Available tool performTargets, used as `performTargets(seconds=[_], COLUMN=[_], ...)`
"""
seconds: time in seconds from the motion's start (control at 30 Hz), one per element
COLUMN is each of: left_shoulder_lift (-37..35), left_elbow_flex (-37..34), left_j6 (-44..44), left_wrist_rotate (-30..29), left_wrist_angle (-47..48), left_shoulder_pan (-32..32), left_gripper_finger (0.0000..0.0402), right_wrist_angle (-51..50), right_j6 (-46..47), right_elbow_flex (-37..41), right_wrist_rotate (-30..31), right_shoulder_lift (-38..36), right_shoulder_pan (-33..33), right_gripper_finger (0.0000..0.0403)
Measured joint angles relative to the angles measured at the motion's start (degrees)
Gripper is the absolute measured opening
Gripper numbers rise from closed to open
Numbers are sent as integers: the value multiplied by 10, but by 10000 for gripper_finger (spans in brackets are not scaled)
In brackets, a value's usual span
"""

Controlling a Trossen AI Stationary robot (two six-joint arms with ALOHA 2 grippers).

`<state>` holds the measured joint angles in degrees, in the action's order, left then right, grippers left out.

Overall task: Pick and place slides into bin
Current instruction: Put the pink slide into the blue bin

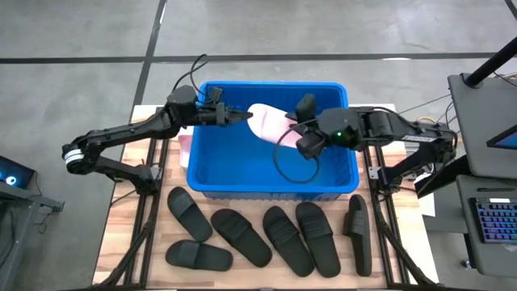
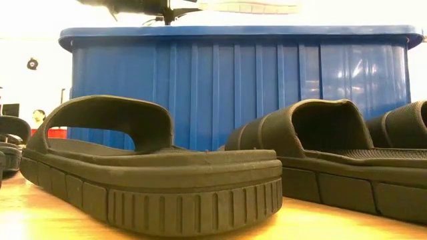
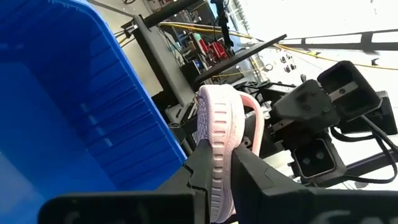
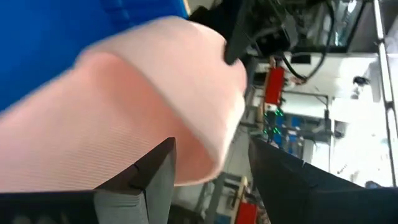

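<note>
A pale pink slide [image 1: 266, 123] hangs above the far half of the blue bin [image 1: 266, 192]. My left gripper [image 1: 242, 117] is shut on its left end; the slide also shows in the left wrist view [image 3: 217, 112]. My right gripper [image 1: 300, 125] is open, with its fingers on either side of the slide's right end [image 4: 124, 112]. Several black slides [image 1: 241, 236] lie on their soles on the table in front of the bin. Two of them fill the low view [image 2: 153, 180]. My left gripper pinches the pink slide's sole at its left end [image 3: 219, 163] between its two fingers, one on each flat face. The fingers come about level from the table's left. The slide reaches out to the right, lifted clear above the bin. I cannot tell whether my right gripper touches the slide.
A second pale pink piece [image 1: 184, 147] lies on the table against the bin's left wall. A black cable loop [image 1: 292, 166] hangs from my right arm into the bin. A keyboard and equipment stand to the right of the table [image 1: 493, 218].
</note>
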<state>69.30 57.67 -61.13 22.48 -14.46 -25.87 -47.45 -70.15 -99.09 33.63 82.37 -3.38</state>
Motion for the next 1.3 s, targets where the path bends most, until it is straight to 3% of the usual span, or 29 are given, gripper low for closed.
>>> performTargets(seconds=[0.23, 0.37, 0.7, 0.9, 1.1, 1.3], left_shoulder_lift=[3, 4, 8, 8, 8, 8], left_elbow_flex=[0, 0, 0, 0, 0, 0], left_j6=[-1, -1, 0, 0, 4, 78], left_wrist_rotate=[4, 40, 41, 43, 44, 42], left_wrist_angle=[-1, -12, -12, -16, -19, -20], left_shoulder_pan=[0, 0, 0, 0, 0, 0], left_gripper_finger=[14, 14, 14, 14, 22, 72], right_wrist_angle=[30, 31, 40, 68, 72, 72], right_j6=[0, -9, -26, -23, 11, 54], right_elbow_flex=[0, 0, 0, 0, 0, 0], right_wrist_rotate=[-24, -24, -25, -24, -22, -21], right_shoulder_lift=[-1, 7, 41, 36, 29, 29], right_shoulder_pan=[-1, -11, -16, -16, -16, -16], right_gripper_finger=[192, 192, 181, 129, 29, 12])
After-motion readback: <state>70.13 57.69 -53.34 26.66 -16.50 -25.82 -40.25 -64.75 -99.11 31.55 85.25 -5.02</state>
